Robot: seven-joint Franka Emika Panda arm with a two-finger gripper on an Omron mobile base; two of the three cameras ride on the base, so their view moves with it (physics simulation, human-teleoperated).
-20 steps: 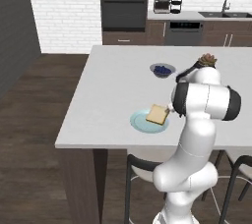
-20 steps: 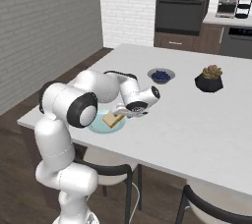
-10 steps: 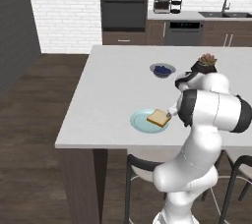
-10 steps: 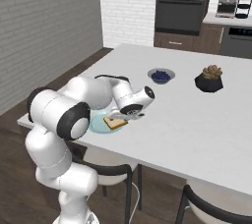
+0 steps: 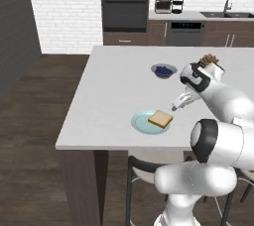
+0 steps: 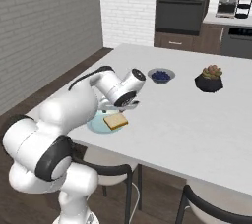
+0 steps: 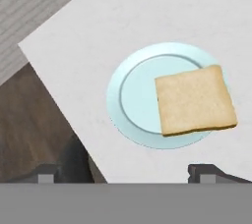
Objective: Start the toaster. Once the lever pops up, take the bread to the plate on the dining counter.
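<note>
The bread [image 5: 160, 118] lies flat on the pale blue plate [image 5: 141, 121], near the front edge of the dining counter [image 5: 114, 86]. One corner of the slice hangs a little over the plate's rim. My gripper [image 5: 177, 106] hovers just above and to the right of the bread, open, with nothing between its fingers. From the right base view the gripper [image 6: 129, 104] hangs over the bread [image 6: 116, 120] and plate [image 6: 97, 123]. Looking down from the hand, the bread [image 7: 194, 100] and plate [image 7: 135, 95] sit well ahead of my gripper [image 7: 126, 171]. The toaster is out of view.
A small bowl of blueberries [image 5: 163, 70] and a dark plant pot [image 5: 208, 60] stand farther back on the counter. Dark stools [image 6: 118, 169] are tucked under its front edge. Across the wooden floor stands an oven wall [image 5: 124, 7], with small appliances [image 5: 168, 2] on the worktop beside it.
My open gripper has lifted up and away from the bread, which stays lying on the plate. The arm's elbow has swung back toward the base.
</note>
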